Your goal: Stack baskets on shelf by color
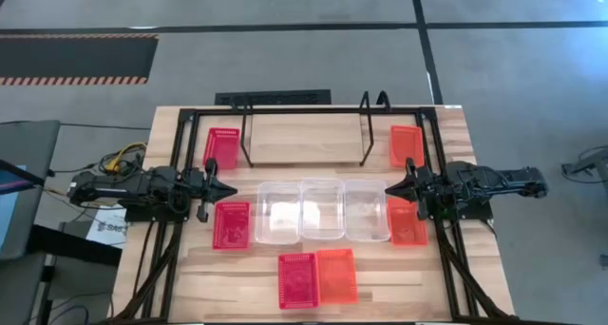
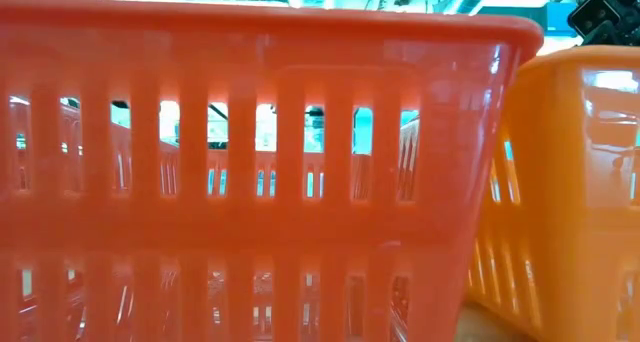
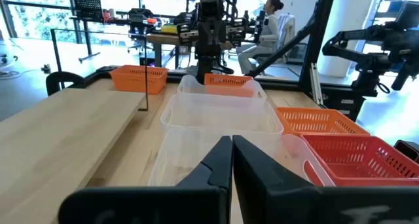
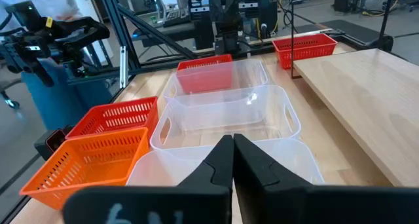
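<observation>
Three clear baskets (image 1: 321, 210) sit in a row at the table's middle, between my two grippers. Red baskets lie at the far left (image 1: 224, 146), the left (image 1: 231, 224) and the near middle (image 1: 296, 279). Orange ones (image 1: 407, 220) lie beside that last red one (image 1: 336, 276), at the far right (image 1: 407, 144) and under the right arm. The black rod shelf (image 1: 304, 125) stands at the far side with nothing on it. My left gripper (image 1: 228, 188) (image 3: 232, 152) is shut just left of the clear row. My right gripper (image 1: 391, 190) (image 4: 233, 152) is shut just right of it.
The black tubular frame (image 1: 432, 154) bearing the arms runs along both table sides. In the low view the near red basket (image 2: 250, 162) and orange basket (image 2: 580, 182) fill the picture. A person (image 3: 272, 27) sits in the room beyond the table.
</observation>
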### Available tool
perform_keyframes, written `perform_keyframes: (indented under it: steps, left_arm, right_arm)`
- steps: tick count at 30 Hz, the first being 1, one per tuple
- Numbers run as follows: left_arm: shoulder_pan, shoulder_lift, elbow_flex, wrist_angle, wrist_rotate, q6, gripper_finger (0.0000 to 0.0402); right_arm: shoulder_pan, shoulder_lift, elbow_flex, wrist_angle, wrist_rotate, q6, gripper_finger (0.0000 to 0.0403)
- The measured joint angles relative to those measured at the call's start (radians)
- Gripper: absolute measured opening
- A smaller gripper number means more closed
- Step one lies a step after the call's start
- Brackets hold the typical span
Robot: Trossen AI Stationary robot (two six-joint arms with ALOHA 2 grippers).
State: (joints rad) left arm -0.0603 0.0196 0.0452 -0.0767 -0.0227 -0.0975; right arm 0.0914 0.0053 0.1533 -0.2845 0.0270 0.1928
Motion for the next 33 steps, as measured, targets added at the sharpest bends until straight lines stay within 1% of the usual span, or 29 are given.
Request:
perform_keyframes:
  steps: [23, 25, 30, 33]
  left_arm:
    - [0.0, 0.0, 0.0, 0.0, 0.0, -0.006, 0.0]
    - [0.0, 0.0, 0.0, 0.0, 0.003, -0.072, 0.0]
    - [0.0, 0.0, 0.0, 0.004, 0.009, -0.298, 0.0]
    - [0.0, 0.0, -0.002, 0.021, -0.041, -0.363, 0.0]
  right_arm:
    - [0.0, 0.0, 0.0, 0.0, 0.0, 0.0, 0.0029]
    - [0.0, 0.0, 0.0, 0.0, 0.0, 0.0, 0.0028]
    - [0.0, 0.0, 0.0, 0.0, 0.0, 0.0, 0.0028]
    - [0.0, 0.0, 0.0, 0.0, 0.0, 0.0, 0.0029]
